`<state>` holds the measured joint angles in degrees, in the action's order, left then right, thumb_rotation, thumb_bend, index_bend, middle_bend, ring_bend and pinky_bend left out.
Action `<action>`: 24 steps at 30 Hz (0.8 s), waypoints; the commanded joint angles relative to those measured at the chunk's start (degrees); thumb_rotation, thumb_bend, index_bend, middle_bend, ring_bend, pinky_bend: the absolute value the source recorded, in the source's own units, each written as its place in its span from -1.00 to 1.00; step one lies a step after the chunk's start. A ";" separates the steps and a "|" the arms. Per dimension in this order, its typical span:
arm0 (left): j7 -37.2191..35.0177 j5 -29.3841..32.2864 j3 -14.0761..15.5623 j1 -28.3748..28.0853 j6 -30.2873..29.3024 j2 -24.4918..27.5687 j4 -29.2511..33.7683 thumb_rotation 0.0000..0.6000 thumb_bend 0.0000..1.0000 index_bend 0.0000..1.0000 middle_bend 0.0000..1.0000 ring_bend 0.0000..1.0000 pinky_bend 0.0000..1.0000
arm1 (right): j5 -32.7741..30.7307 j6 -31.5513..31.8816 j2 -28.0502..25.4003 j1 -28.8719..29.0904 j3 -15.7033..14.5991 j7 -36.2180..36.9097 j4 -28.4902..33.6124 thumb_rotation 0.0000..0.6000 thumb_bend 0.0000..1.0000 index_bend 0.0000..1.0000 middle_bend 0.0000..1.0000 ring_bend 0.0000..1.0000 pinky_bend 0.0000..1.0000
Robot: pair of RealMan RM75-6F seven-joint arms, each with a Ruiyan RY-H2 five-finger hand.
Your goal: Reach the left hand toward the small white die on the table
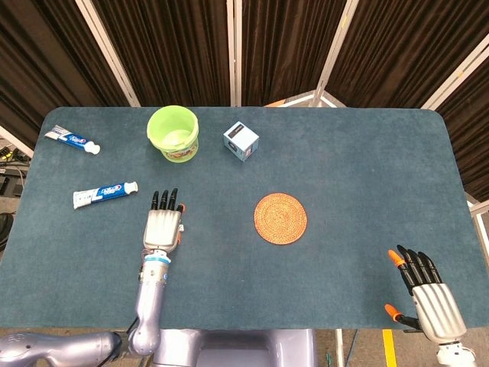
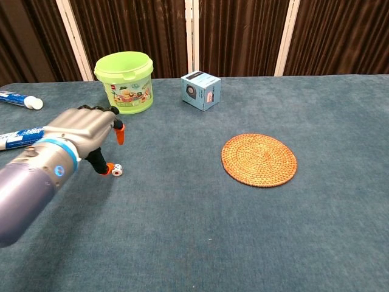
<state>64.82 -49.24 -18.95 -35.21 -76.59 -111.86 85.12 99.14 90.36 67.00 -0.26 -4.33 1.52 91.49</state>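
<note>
My left hand hovers beside the die, holding nothing.
My fingers reach forward, slightly apart, thumb tip just beside the die on the blue table. Mat lies well right; my right hand, fingers spread, sits at the near edge.

Bright, even overhead light, soft shadows, sharp focus throughout.

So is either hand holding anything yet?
No. The left hand hovers open beside the die; the right hand is open and holds nothing.
</note>
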 commanded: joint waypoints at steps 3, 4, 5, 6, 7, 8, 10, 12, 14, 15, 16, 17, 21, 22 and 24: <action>0.95 1.77 0.11 -1.55 -0.73 -1.51 -2.54 1.00 -0.34 -0.27 -1.00 -1.00 -1.00 | 0.12 -0.04 -0.15 0.03 -0.07 0.29 0.08 1.00 -0.86 -1.00 -1.00 -1.00 -1.00; 1.03 2.06 0.24 -1.71 -0.66 -1.60 -2.93 1.00 -0.34 -0.27 -1.00 -1.00 -1.00 | 0.20 0.00 -0.17 0.02 -0.09 0.34 0.12 1.00 -0.86 -1.00 -1.00 -1.00 -1.00; 1.11 2.43 0.34 -1.94 -0.55 -1.73 -3.40 1.00 -0.34 -0.27 -1.00 -1.00 -1.00 | 0.24 0.01 -0.19 0.02 -0.11 0.33 0.13 1.00 -0.86 -1.00 -1.00 -1.00 -1.00; 1.11 2.60 0.35 -2.06 -0.51 -1.79 -3.62 1.00 -0.34 -0.27 -1.00 -1.00 -1.00 | 0.27 0.01 -0.20 0.01 -0.13 0.30 0.17 1.00 -0.86 -1.00 -1.00 -1.00 -1.00; 1.06 2.78 0.35 -2.24 -0.47 -1.88 -3.91 1.00 -0.34 -0.27 -1.00 -1.00 -1.00 | 0.30 0.03 -0.21 -0.01 -0.14 0.29 0.20 1.00 -0.86 -1.00 -1.00 -1.00 -1.00; 0.99 3.00 0.34 -2.43 -0.35 -1.99 -4.25 1.00 -0.34 -0.27 -1.00 -1.00 -1.00 | 0.39 0.09 -0.22 -0.03 -0.17 0.26 0.23 1.00 -0.86 -1.00 -1.00 -1.00 -1.00; 0.88 3.49 0.34 -2.75 -0.02 -2.19 -4.76 1.00 -0.34 -0.26 -1.00 -1.00 -1.00 | 0.64 0.24 -0.23 -0.09 -0.25 0.17 0.27 1.00 -0.86 -1.00 -1.00 -1.00 -1.00; 0.80 4.29 0.35 -3.25 0.55 -2.64 -5.51 1.00 -0.34 -0.24 -1.00 -1.00 -1.00 | 0.98 0.52 -0.23 -0.18 -0.34 0.13 0.31 1.00 -0.86 -1.00 -1.00 -1.00 -1.00; 0.73 4.62 0.35 -3.54 0.78 -2.91 -5.97 1.00 -0.34 -0.22 -1.00 -1.00 -1.00 | 1.01 0.58 -0.25 -0.21 -0.35 0.16 0.33 1.00 -0.86 -1.00 -1.00 -1.00 -1.00; 0.67 4.73 0.38 -3.67 0.84 -3.05 -6.15 1.00 -0.34 -0.20 -1.00 -1.00 -1.00 | 0.98 0.59 -0.27 -0.22 -0.34 0.18 0.32 1.00 -0.86 -1.00 -1.00 -1.00 -1.00; 0.59 4.84 0.45 -3.85 0.88 -3.26 -6.42 1.00 -0.34 -0.19 -1.00 -1.00 -1.00 | 0.94 0.58 -0.30 -0.22 -0.32 0.23 0.32 1.00 -0.86 -1.00 -1.00 -1.00 -1.00; 0.59 4.90 0.79 -4.08 0.96 -3.65 -6.91 1.00 -0.34 -0.18 -1.00 -1.00 -1.00 | 0.91 0.68 -0.35 -0.23 -0.25 0.36 0.35 1.00 -0.86 -1.00 -1.00 -1.00 -1.00; 0.30 5.28 1.01 -4.61 0.80 -4.49 -8.41 1.00 -0.34 -0.14 -1.00 -1.00 -1.00 | 1.09 0.87 -0.54 -0.26 -0.29 0.67 0.49 1.00 -0.86 -1.00 -1.00 -1.00 -1.00; 0.26 5.37 1.03 -4.71 0.77 -4.60 -8.67 1.00 -0.33 -0.12 -1.00 -1.00 -1.00 | 1.11 0.91 -0.55 -0.28 -0.28 0.70 0.46 1.00 -0.86 -1.00 -1.00 -1.00 -1.00; 0.27 5.50 1.14 -4.92 0.63 -4.75 -9.25 1.00 -0.33 -0.10 -1.00 -1.00 -1.00 | 1.17 1.01 -0.59 -0.31 -0.27 0.80 0.48 1.00 -0.86 -1.00 -1.00 -1.00 -1.00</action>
<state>65.11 -43.81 -17.87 -40.03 -75.90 -116.54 76.01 100.30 91.38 66.42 -0.56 -4.60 2.29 91.96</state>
